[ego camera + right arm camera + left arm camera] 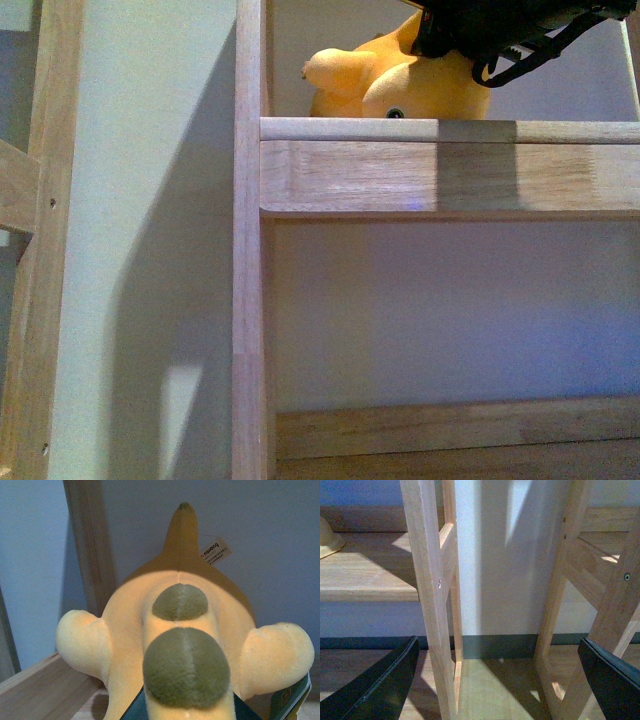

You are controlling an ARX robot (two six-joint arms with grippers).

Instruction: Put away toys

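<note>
1. Pale wall and a light wooden shelf unit (440,175) are filling your front view; the plush toy (400,85) is sitting in the upper compartment, just behind the shelf's front rail (450,130), with the right gripper (500,30) hanging directly over it.
2. You are seeing dark fingers (292,700) on either side of the toy's body in the right wrist view, so the right gripper is probably clamping the plush, though the contact itself is hidden.
3. If you are opening while the toy is hanging above the board, it is likely to roll forward over the rail, being soft and round.
4. If you are pulling back while a finger is snagging the fabric or the sewn tag (215,550), the toy is coming out with you.
5. Your left gripper (485,680) is waiting with its jaws wide apart, holding nothing, just in front of a shelf post (427,595); swinging it is risking a knock on the frame.
</note>
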